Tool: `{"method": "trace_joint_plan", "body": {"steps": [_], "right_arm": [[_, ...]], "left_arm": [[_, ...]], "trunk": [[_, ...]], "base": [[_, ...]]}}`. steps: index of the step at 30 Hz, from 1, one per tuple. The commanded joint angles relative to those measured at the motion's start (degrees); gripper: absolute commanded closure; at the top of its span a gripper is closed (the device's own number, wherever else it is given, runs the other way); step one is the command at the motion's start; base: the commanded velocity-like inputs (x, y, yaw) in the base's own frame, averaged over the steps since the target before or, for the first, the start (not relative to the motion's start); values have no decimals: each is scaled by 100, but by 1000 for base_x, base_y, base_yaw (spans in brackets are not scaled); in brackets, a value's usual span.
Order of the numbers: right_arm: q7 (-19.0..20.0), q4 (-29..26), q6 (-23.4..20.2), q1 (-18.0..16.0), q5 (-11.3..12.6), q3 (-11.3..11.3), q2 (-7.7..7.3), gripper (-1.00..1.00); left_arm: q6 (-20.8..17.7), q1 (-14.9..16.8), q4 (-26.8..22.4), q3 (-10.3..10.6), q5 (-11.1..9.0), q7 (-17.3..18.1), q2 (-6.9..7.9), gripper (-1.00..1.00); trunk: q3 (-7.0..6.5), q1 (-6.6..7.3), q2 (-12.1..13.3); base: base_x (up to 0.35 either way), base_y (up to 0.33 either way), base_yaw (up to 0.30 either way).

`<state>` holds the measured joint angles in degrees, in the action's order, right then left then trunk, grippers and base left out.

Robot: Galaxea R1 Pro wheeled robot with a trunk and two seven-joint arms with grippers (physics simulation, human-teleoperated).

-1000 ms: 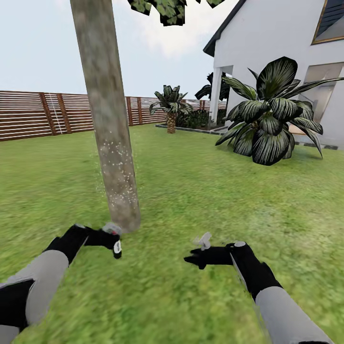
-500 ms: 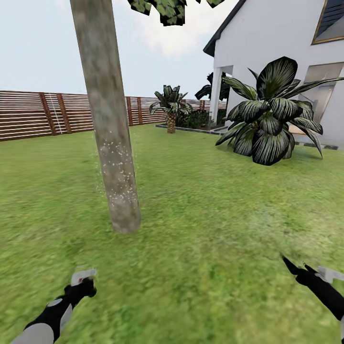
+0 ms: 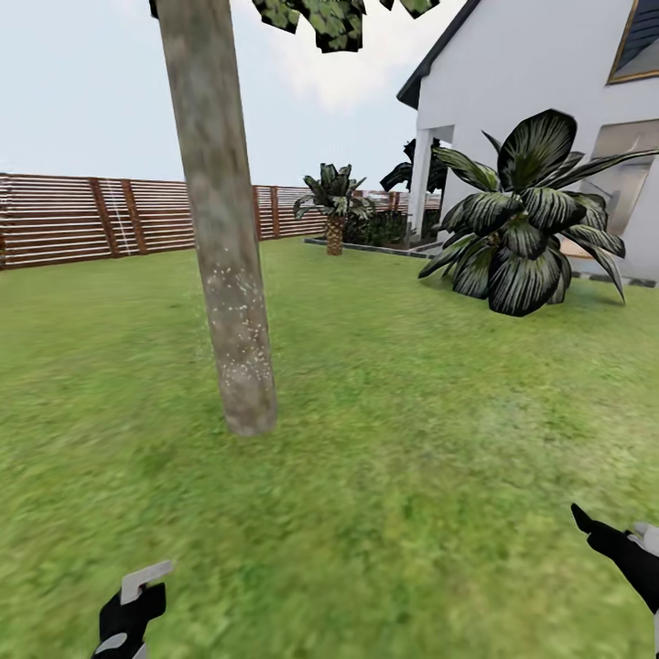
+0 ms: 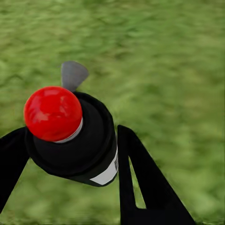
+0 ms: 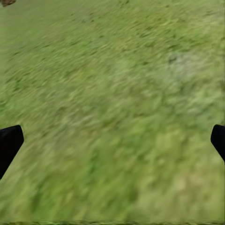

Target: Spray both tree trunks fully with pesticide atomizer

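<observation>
Head view: tree trunk [image 3: 222, 238] stands upright in the left-centre of the frame, rising from the lawn [image 3: 394, 384] to the top edge, where a patch of leaf crown [image 3: 334, 18] shows. Pale speckles dot the lower half of the bark. Brown slat fence [image 3: 91, 218] runs along the left background; white house [image 3: 549, 101] occupies the upper right, with a large dark broad-leaved plant [image 3: 526, 220] in front of it and a short palm [image 3: 334, 203] further back. Left gripper [image 3: 133, 609] sits at the lower left edge, well apart from the trunk. Left wrist view: left gripper fingers [image 4: 136, 183] are clamped on the pesticide atomizer [image 4: 70, 136], black body, red cap, grey nozzle tab, above grass. Right gripper [image 3: 609, 540] at the lower right edge; right wrist view shows its fingertips [image 5: 9, 143] spread wide, nothing between them.
</observation>
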<state>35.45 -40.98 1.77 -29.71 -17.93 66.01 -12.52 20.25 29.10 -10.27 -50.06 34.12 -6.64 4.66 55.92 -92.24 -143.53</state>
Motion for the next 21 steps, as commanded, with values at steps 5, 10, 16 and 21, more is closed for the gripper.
{"method": "trace_joint_plan", "body": {"steps": [5,10,16,21], "right_arm": [[-3,2,-1,0,0,0,12,-100],[-3,2,-1,0,0,0,13,-100],[-5,3,-1,0,0,0,13,-100],[-11,3,0,0,0,0,13,-100]], "left_arm": [[5,0,7,-4,-9,-12,0,100],[6,-1,7,-4,-179,-13,0,100],[-10,-1,-1,-2,-275,-55,2,100],[-5,-1,4,-4,-283,-58,24,100]], "trunk": [[-5,0,0],[-31,0,0],[-66,0,0],[-82,0,0]], "base": [[-305,0,274],[-236,0,241],[-21,0,224],[-1,0,259]]}}
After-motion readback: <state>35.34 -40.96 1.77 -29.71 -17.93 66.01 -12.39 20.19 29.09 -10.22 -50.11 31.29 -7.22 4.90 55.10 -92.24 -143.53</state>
